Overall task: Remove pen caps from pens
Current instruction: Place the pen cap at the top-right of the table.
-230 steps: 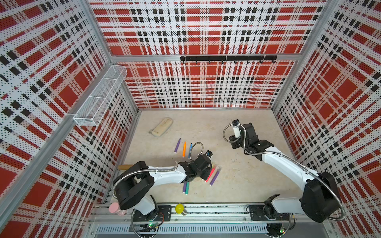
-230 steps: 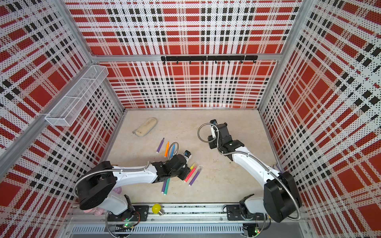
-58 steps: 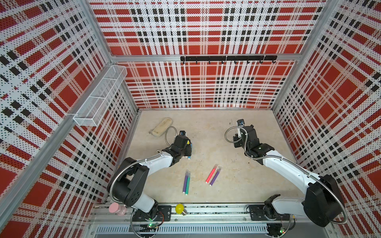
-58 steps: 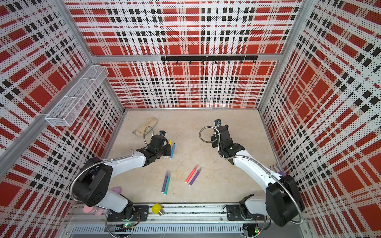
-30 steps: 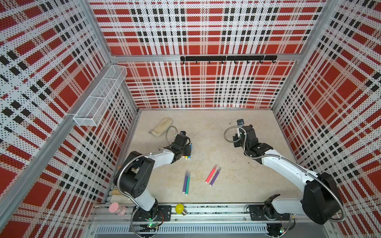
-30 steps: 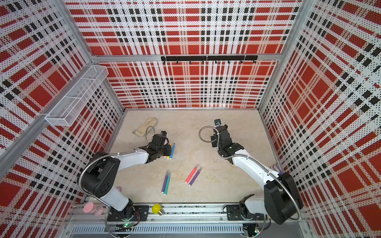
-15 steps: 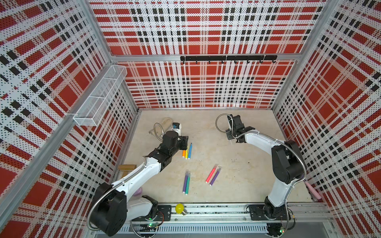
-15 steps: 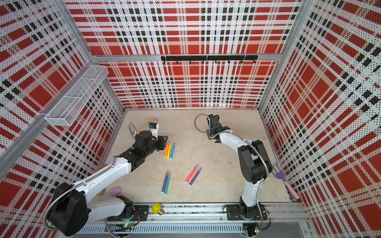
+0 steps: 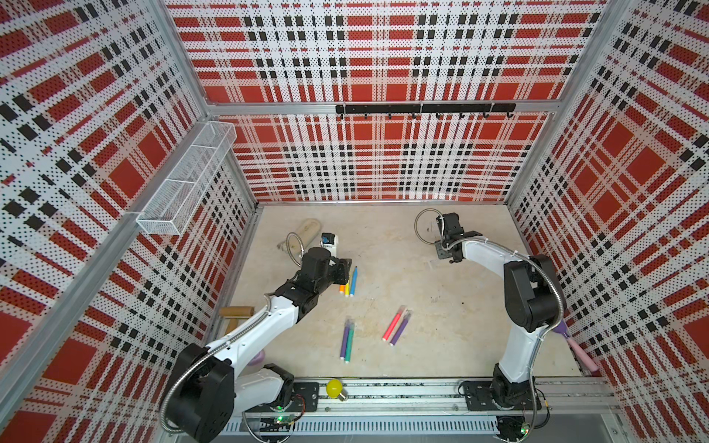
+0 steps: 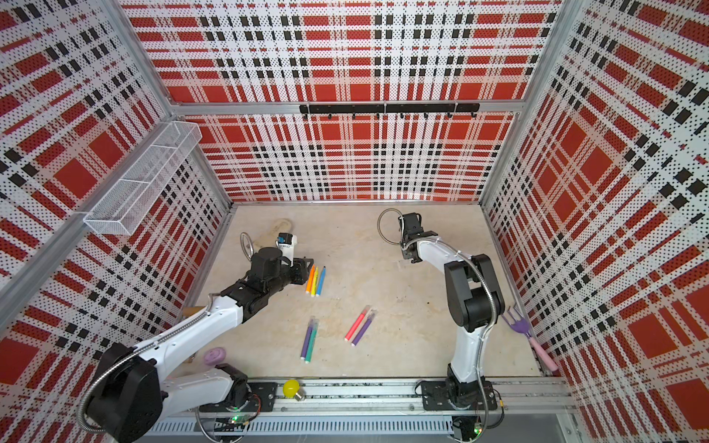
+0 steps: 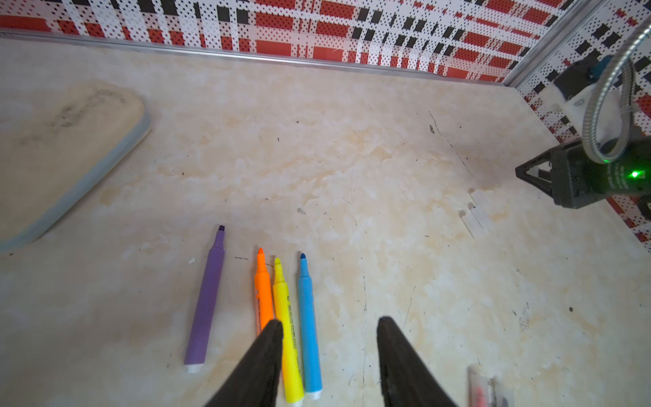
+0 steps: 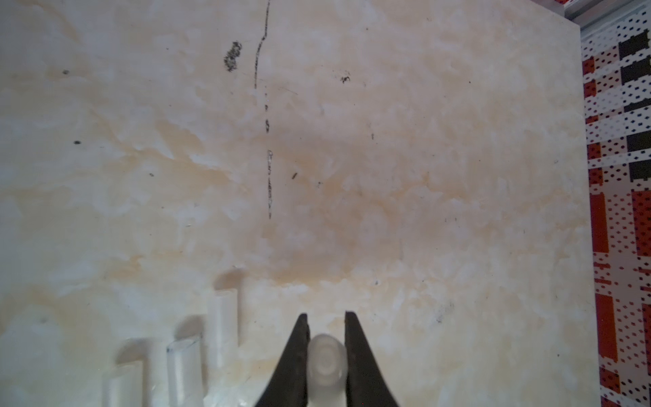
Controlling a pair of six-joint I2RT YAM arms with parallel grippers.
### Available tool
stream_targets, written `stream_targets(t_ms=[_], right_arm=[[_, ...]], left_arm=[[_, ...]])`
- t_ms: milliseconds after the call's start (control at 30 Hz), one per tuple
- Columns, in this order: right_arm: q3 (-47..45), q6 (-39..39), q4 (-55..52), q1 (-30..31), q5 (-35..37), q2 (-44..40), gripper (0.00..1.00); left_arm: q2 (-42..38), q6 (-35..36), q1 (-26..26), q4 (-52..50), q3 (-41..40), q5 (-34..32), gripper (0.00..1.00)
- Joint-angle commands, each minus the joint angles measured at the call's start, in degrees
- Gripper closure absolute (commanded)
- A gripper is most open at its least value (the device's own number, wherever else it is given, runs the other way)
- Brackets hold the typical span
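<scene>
- Pens (image 11: 309,327) with bare tips, purple, orange, yellow and blue, are lying side by side on the tabletop (image 11: 352,141) in the left wrist view; the left jaws are standing partly open beside them, gripping nothing.
- In the right wrist view the right jaws are pinching a clear pen cap (image 12: 326,359), with three loose caps (image 12: 222,324) lying just beside.
- In both top views a purple-teal pair (image 9: 344,339) (image 10: 307,339) and a pink-purple pair (image 9: 392,325) (image 10: 356,323) are lying capped, nearer the front.
</scene>
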Motion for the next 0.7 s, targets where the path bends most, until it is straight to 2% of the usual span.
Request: stream_targets(t_ms=[0,133,433,533,667], right_arm=[[0.63,-0.91,-0.63,0.93,-1.71,1.65,0.93],[1.31,-0.95,-1.41,0.81,-3.26,2.77,0.9],[1.35,-0.87,-1.99,0.43,-7.94,3.75,0.81],[1.67,-0.95,-2.53,0.42,-8.37,4.33,0.78],[1.5,-1.09,-2.8,0.43,-10.03,4.67,0.73]], left_arm=[[0.4,1.71,-2.59,-0.85,1.19,-1.18,0.53],[0.29,2.3,-6.49,-2.49,1.11,-2.74,0.52],[-3.0,3.26,-19.11,-7.59,-1.2,-2.67,0.49],[-2.14,3.92,-23.08,-10.55,-2.6,-4.94,0.49],[0.49,4.16,-26.88,-10.14,-3.9,-4.24,0.48]])
